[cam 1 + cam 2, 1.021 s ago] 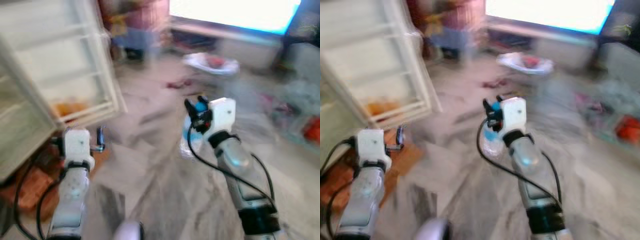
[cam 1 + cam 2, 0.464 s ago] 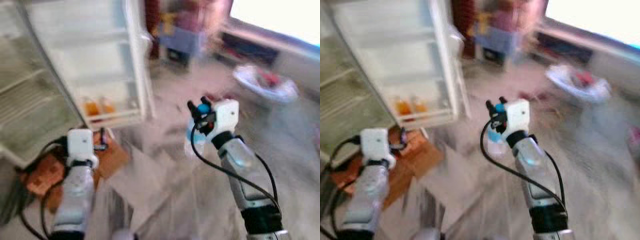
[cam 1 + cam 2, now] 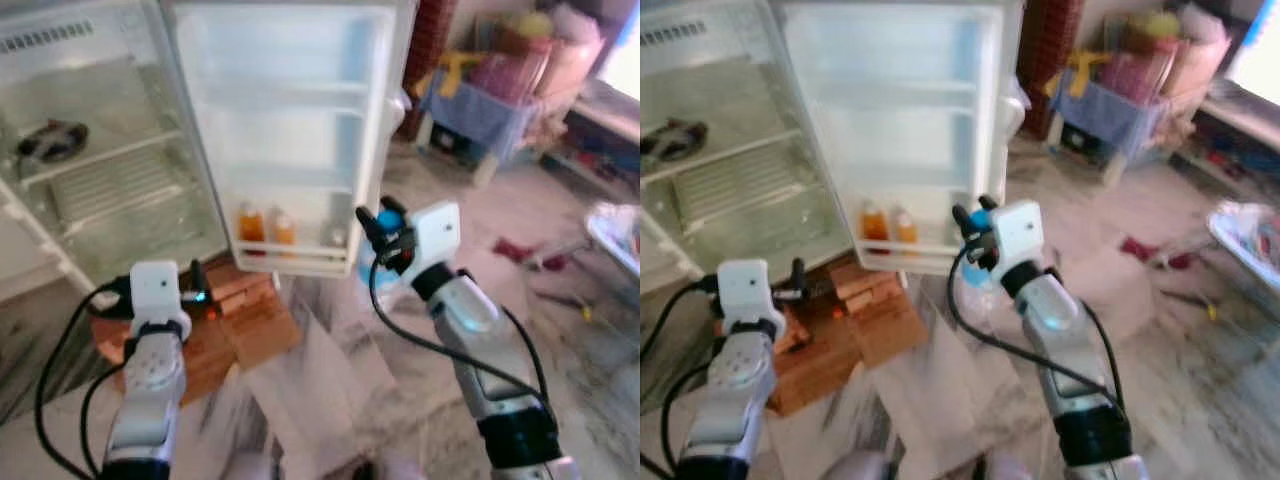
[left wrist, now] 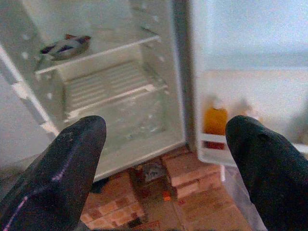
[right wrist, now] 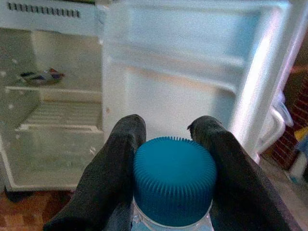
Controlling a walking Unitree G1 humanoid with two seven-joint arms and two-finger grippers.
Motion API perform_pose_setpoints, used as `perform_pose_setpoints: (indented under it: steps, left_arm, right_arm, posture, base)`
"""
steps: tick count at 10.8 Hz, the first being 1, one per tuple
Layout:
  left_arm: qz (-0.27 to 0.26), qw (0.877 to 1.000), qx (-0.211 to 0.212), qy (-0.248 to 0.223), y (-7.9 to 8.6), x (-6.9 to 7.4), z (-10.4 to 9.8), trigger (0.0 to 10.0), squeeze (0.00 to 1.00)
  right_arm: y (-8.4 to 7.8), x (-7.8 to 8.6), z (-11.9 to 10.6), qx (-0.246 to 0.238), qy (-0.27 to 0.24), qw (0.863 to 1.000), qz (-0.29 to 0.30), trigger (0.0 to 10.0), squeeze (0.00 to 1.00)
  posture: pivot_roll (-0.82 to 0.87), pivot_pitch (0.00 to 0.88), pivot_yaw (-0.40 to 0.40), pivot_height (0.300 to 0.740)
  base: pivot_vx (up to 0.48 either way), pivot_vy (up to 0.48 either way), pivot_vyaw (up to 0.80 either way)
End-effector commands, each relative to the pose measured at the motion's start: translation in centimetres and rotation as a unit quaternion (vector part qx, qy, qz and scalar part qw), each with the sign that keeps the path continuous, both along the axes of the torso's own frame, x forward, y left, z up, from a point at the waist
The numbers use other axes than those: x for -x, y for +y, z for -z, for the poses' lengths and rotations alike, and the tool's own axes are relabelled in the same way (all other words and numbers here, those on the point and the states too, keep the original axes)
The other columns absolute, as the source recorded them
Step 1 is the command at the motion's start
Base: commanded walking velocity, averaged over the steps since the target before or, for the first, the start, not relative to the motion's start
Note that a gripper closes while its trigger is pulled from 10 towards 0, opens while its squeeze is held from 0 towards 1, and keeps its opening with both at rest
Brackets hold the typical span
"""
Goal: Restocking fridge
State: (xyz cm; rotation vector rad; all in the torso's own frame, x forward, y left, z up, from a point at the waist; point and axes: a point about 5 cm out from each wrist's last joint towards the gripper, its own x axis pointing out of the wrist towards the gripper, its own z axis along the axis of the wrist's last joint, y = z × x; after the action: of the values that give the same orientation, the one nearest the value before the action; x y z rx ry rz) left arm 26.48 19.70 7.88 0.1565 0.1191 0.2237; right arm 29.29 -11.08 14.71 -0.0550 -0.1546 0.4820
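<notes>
An open fridge point(image 3: 110, 150) occupies the upper left, its door point(image 3: 290, 130) swung wide with two orange bottles point(image 3: 265, 228) on the bottom rack. The right gripper point(image 3: 385, 232), centre frame, is clamped on a blue-capped bottle point(image 5: 173, 180). The left gripper point(image 4: 163, 159) is spread wide, holding nothing, over bricks point(image 3: 240, 310). A packet point(image 4: 65, 45) lies on a shelf.

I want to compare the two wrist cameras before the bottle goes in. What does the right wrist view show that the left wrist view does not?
Right wrist view: the right hand closed on a bottle with a blue ribbed cap, the door's upper shelves, and the vent slots at the fridge top.

Left wrist view: the left hand, fingers wide apart and holding nothing, orange bottles in the lowest door shelf, and bricks under the fridge.

Both: the open fridge, its wire shelf, and a small packet on the shelf above.
</notes>
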Motion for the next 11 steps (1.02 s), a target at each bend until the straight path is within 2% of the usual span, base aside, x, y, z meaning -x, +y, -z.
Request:
perform_pose_setpoints:
  steps: [1,3,9,10,11]
  left_arm:
    - [-0.019,1.0,-0.009,0.005,0.9,0.1,-0.1,10.0,0.0]
    - [-0.006,1.0,-0.028,0.007,0.9,0.0,-0.1,10.0,0.0]
    - [0.03,0.999,-0.035,0.022,0.0,-0.1,0.2,10.0,0.0]
    - [0.035,0.999,-0.031,0.024,-0.2,0.0,0.3,10.0,0.0]
    - [0.044,0.999,0.001,0.007,-0.5,0.1,0.0,10.0,0.0]
  right_arm:
    - [1.3,0.1,-1.3,-0.01,-0.029,0.999,-0.029,10.0,0.0]
    - [1.4,0.1,-1.4,-0.012,-0.033,0.999,-0.026,10.0,0.0]
    - [0.8,-0.4,-1.9,-0.025,-0.044,0.999,0.005,10.0,0.0]
    - [0.7,-0.5,-1.9,-0.024,-0.045,0.999,0.011,10.0,0.0]
    - [0.6,-0.5,-1.8,-0.021,-0.044,0.999,0.015,10.0,0.0]
  posture:
    - [0.11,0.036,-0.031,0.74]
    - [0.11,0.035,-0.032,0.74]
    - [0.11,0.036,-0.029,0.74]
    - [0.12,0.036,-0.03,0.74]
    - [0.12,0.036,-0.03,0.74]
  base:
    - [0.285,0.386,0.79]
    - [0.379,0.193,0.63]
    - [0.461,0.0,0.0]
    - [0.39,-0.277,0.0]
    - [0.409,-0.247,0.0]
